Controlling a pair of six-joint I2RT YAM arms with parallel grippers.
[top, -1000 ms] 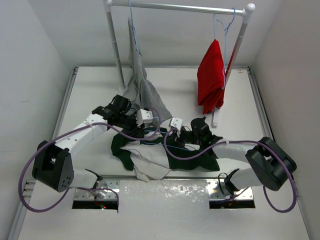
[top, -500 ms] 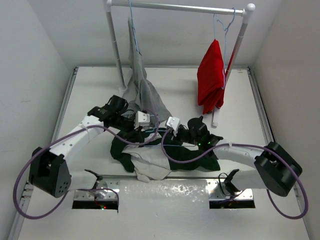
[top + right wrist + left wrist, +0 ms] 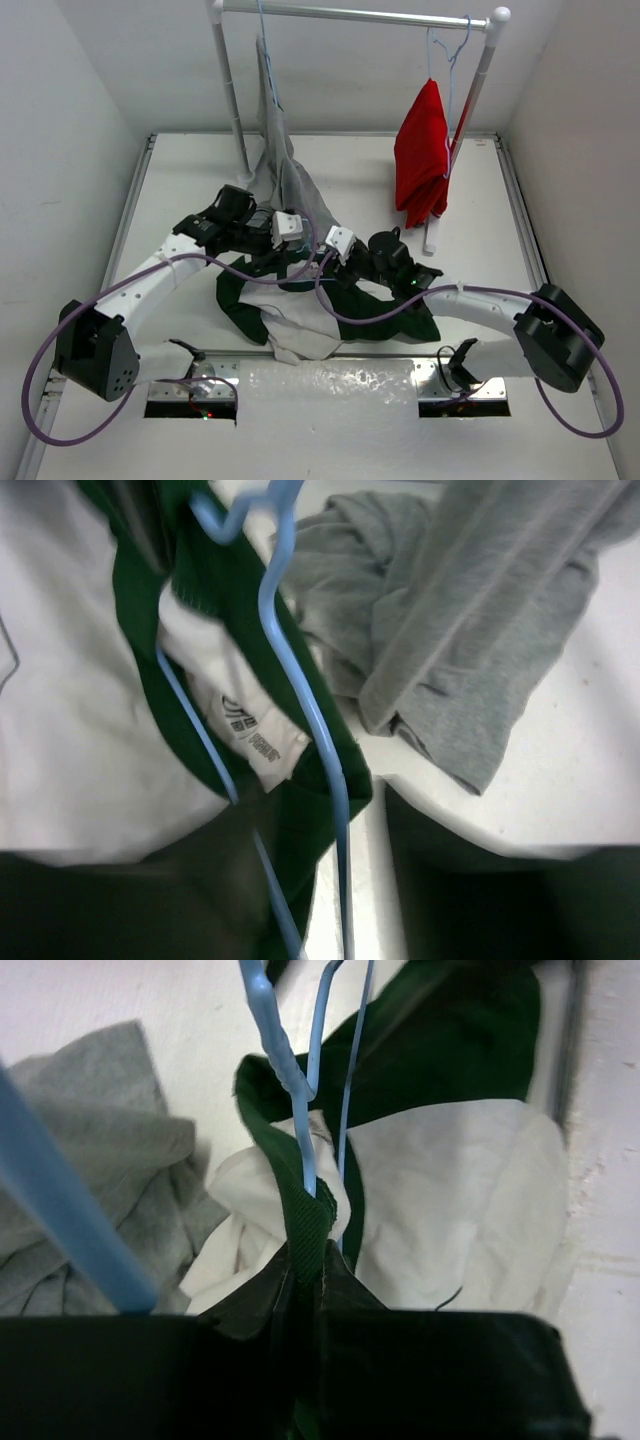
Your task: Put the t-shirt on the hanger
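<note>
- threading step: your left gripper [image 3: 305,1305] pinches the t-shirt [image 3: 296,325] collar tight; shirt crumpled on the table [image 3: 180,180].
- right gripper [image 3: 375,880] at the hanger [image 3: 303,1120]: grip unclear.
- next, ease the hanger shoulder into the neck.

Nothing legible: the white neck label [image 3: 250,735] in the t-shirt [image 3: 200,590] carries print too blurred to read
</note>
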